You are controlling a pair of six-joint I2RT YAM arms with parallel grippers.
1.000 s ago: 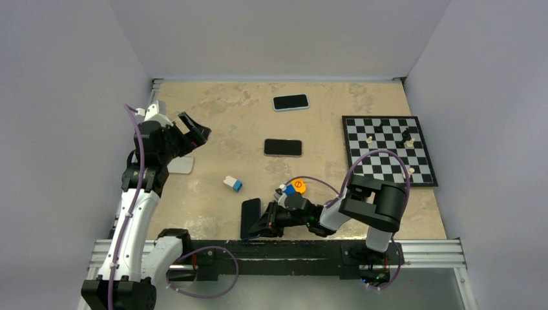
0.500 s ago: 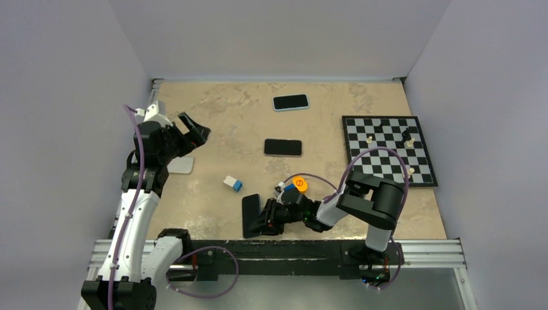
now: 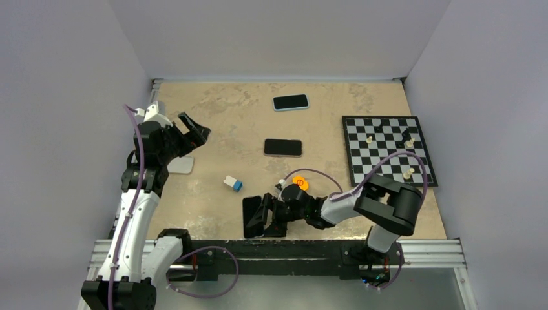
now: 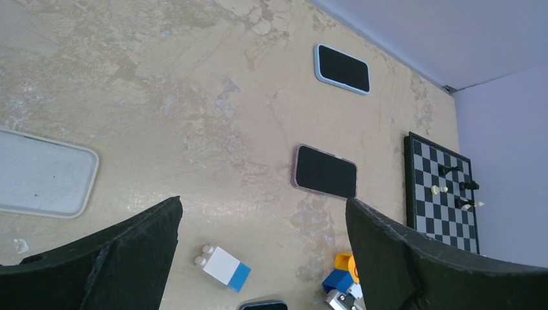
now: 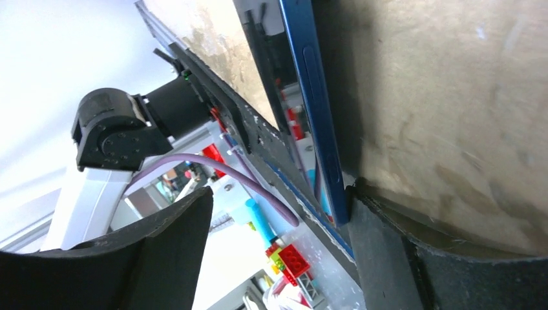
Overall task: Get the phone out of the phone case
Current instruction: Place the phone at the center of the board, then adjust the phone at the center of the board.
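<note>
**Right pincer let go of the dark blue phone at the near edge**

- Table [image 3: 213, 110]: tan, mottled. A chessboard [image 3: 388, 150] is seen on its right side, well clear of the work.
- Right arm: stretched low and leftward along the near edge. A second ago the right gripper [image 3: 267, 216] was pinched shut at the dark blue phone [image 3: 251, 217]; now its jaws are spread wide. In the wrist view the phone's blue edge runs up between the fingers, close by one of them; contact cannot be told. Nothing is clamped.
- Left arm: raised at the left side, unmoved over the second. The left gripper [image 3: 194, 132] is fully spread and holds nothing.
- Dark blue phone: lying flat near the front rail, only slightly shifted since the release. No case is made out around it.
- Empty pale case [image 3: 181, 165]: flat, below the left gripper, well apart from that phone.
- Two other phones, one blue-rimmed [image 3: 290, 102], one pink-rimmed [image 3: 283, 147], are left untouched mid-table.
- White-and-blue brick [image 3: 233, 184]: not disturbed.

Judgement: the release reads as a set-down. With phone and empty case lying apart, the extraction is judged done or nearly so.
</note>
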